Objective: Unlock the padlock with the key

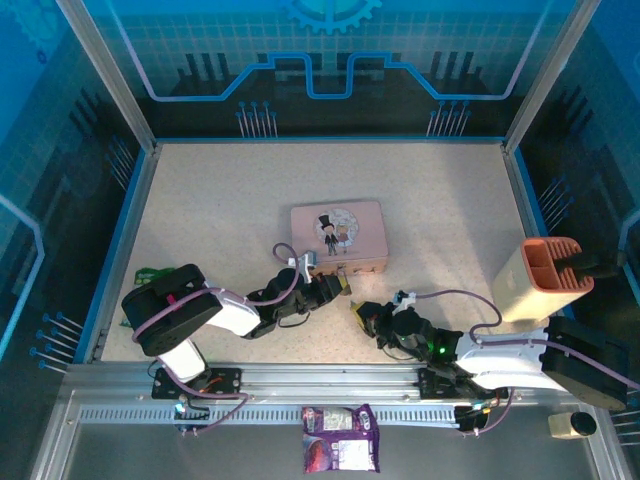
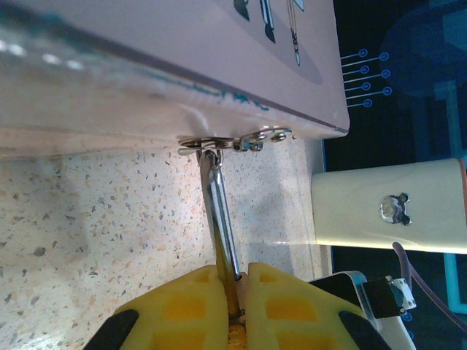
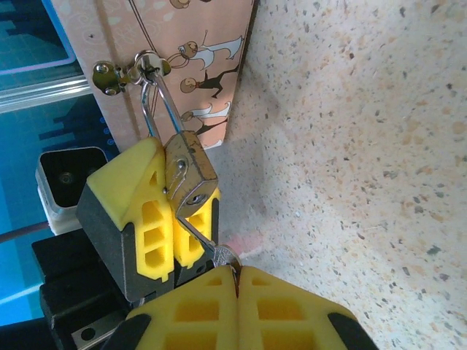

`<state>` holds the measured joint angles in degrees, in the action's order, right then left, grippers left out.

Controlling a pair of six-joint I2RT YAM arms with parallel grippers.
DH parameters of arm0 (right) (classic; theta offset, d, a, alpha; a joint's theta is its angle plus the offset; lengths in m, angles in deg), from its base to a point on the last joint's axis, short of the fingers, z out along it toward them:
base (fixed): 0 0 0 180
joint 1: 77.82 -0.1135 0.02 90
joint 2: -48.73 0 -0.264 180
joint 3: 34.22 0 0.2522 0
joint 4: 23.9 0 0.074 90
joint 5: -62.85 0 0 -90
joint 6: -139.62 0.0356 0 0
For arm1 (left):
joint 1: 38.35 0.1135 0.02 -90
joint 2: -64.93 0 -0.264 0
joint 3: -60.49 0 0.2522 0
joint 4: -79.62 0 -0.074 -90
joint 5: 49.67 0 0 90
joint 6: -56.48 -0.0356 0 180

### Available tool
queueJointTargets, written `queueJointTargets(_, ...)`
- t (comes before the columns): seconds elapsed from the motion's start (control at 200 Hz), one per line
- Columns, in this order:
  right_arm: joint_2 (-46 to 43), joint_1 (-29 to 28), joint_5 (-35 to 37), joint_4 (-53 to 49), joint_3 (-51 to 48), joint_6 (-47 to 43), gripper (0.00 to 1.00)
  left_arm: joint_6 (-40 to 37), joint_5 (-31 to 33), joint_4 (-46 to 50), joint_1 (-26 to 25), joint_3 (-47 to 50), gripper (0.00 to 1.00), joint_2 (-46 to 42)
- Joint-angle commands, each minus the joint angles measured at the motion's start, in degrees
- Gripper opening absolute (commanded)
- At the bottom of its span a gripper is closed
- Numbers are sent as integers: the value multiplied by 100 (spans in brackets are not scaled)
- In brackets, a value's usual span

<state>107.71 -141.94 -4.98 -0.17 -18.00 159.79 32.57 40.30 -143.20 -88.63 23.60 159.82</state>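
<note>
Over to the tiny brass-yellow padlock [image 3: 191,173], and from the right wrist we get a fine look at it: a squat, scuffed brass body with a round keyhole in its bottom face. Its thin silver U-shaped shackle [image 3: 155,109] is threaded through the small silver hasp [image 3: 139,67] on the side of the pink rectangular box with cartoon figures [image 1: 338,238]. The lock hangs tilted off that hasp, just above the speckled beige tabletop [image 3: 365,146], at the near side of the box in the middle of the table. Now the tools. The left gripper [image 2: 235,292] has its yellow fingers [image 3: 142,211] drawn in narrow on either side of the brass body, pinching it. From its own wrist camera we see the shackle running straight up out of the closed fingertips to the hasp. The right gripper [image 3: 237,292] sits directly below, its yellow fingertips pressed tight together with the head of the slim silver key [image 3: 201,237] caught between them. The key's blade slants up to the underside of the padlock, just beside the keyhole, not in it. From above, the two grippers meet nose to nose just in front of the box, with the tall cream container with an orange top [image 1: 540,278] well off to the right.
</note>
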Motion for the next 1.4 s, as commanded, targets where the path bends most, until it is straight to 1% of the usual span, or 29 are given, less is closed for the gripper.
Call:
queueJointTargets(0.0,-152,-39,249,-301,88,123,0,170,-56,-923,-109,-274,0,-63)
queueJointTargets(0.175,-255,-41,283,-456,130,101,0,169,-48,-944,-139,-284,0,-59)
queueJointTargets(0.37,-171,-40,253,-426,148,119,0,172,-34,-969,-192,-314,0,-23)
queueJointTargets(0.73,96,-40,200,-112,155,136,0,161,-14,-974,-245,-341,0,-39)
queueJointTargets(1.396,-21,-31,185,-345,202,150,0,168,-15,-998,-281,-352,0,-50)
